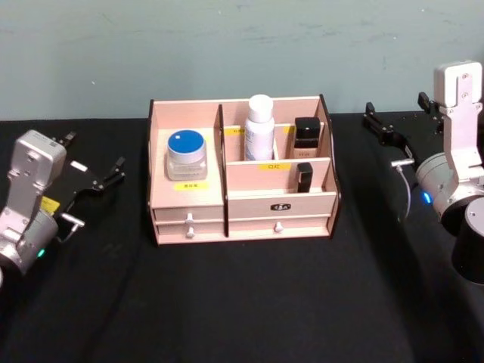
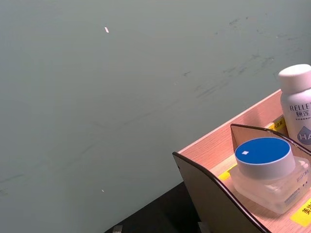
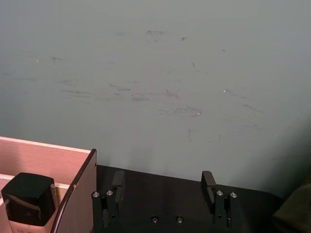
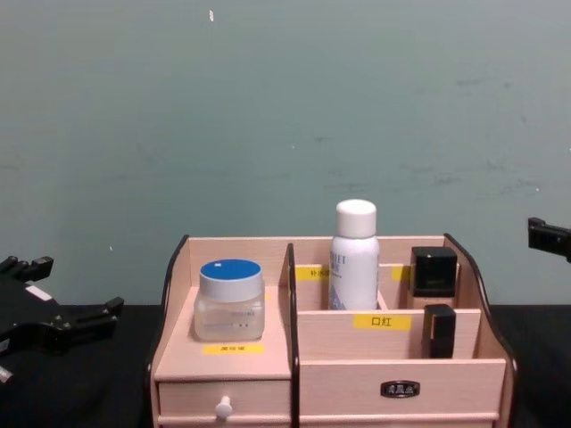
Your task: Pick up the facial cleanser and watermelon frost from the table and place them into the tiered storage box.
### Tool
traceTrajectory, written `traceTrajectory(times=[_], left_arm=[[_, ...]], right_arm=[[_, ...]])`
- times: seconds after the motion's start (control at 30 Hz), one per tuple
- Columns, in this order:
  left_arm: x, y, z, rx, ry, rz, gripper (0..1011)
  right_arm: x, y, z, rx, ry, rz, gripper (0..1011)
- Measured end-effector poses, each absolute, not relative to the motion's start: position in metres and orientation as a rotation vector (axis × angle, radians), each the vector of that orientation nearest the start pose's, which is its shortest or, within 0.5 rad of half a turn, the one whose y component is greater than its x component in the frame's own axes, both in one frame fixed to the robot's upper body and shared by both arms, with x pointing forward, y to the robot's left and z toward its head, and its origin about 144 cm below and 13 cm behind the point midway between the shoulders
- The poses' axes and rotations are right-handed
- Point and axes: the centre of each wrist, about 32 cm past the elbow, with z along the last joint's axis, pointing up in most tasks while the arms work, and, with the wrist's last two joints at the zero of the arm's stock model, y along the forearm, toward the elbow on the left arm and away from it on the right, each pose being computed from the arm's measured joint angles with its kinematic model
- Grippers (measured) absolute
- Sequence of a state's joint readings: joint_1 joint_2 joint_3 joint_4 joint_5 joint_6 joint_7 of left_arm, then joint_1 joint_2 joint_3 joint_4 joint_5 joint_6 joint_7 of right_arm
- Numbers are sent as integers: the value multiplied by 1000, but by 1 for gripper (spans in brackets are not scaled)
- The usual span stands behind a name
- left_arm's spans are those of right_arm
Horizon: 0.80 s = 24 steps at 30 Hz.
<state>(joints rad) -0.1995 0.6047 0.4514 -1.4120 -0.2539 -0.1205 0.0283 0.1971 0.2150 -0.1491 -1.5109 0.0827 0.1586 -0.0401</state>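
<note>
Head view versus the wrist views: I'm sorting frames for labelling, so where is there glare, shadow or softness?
Head view: even light, black table nearly featureless, soft shadows inside the tiered storage box. Left wrist view: a small glint on the blue-lidded jar, and the white bottle label is readable. Right wrist view: the wall darkens toward one corner, and the right gripper fingers merge with the dark table.

The left gripper is being held low to the left of the tiered storage box, well apart from it, fingers spread and empty. The right gripper is being held to the right of the box's back corner, fingers likewise parted and empty.
</note>
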Motion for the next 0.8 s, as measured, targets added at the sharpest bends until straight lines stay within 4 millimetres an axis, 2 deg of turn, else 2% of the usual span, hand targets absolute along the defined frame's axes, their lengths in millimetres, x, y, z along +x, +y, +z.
traceTrajectory(times=[0.8], left_arm=[[489,310,1140,305,-285,1248,1001]], right_arm=[[510,-247,1189,-151,-100,-1489,1000]])
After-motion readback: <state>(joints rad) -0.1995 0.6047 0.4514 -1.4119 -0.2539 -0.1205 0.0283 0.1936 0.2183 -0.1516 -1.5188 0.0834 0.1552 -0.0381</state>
